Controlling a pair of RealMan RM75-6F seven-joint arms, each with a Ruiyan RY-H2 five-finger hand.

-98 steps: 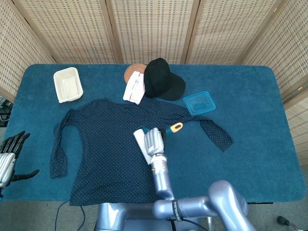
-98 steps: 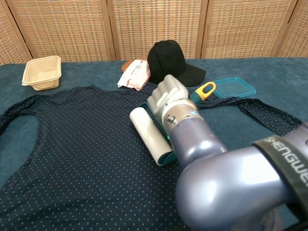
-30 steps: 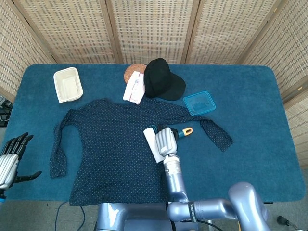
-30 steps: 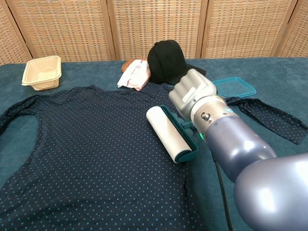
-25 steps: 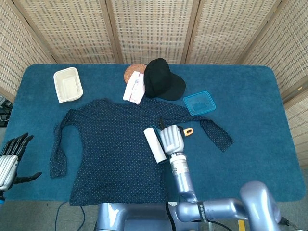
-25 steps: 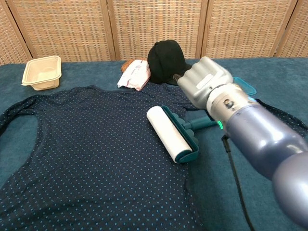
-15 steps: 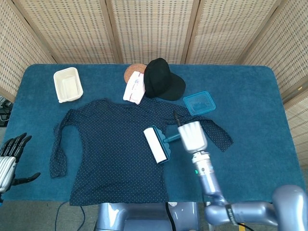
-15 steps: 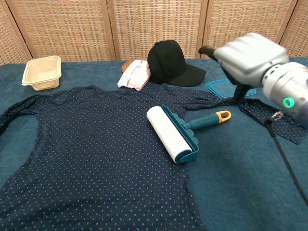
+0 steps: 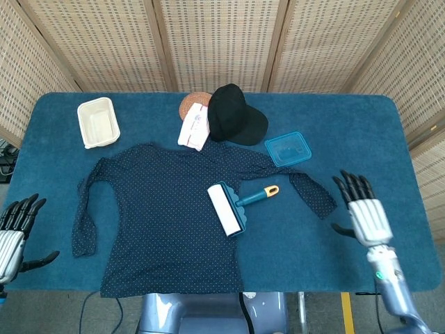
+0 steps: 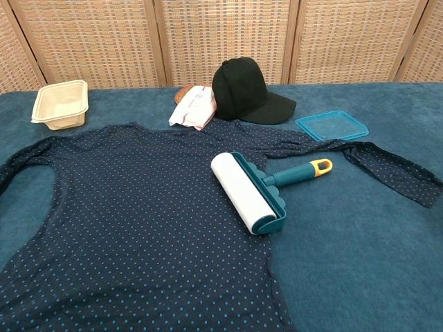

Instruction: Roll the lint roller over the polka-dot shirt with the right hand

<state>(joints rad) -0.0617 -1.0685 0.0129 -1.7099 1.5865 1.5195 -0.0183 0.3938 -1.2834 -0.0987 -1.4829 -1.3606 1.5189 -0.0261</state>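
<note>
Nearest us, our left hand (image 9: pixel 12 233) hangs off the counter's (image 9: pixel 389 153) near left corner, fingers apart and holding nothing; our right hand (image 9: pixel 364 212) has let go and drawn back to the near right, well apart from the tool, its fingers (image 9: pixel 351 184) spread wide and empty (a second ago it was closed on the handle).

The lint roller (image 10: pixel 252 188) now lies released on the polka-dot shirt (image 10: pixel 118 207), its white roll resting on the fabric near the shirt's right edge, its teal handle with the yellow tip pointing right over bare counter; we judge the rolling done, or at least paused, since nothing holds the tool.

Just beyond the handle a loose sleeve (image 10: pixel 387 169) trails to the right, lying between our right hand and the roller should we reach back in; behind it sits a blue lid (image 10: pixel 331 125). Further back stand a black cap (image 10: pixel 246 86), a packet of wipes (image 10: pixel 194 107) and, far left, a cream tray (image 10: pixel 61 102); none crowds the shirt.
</note>
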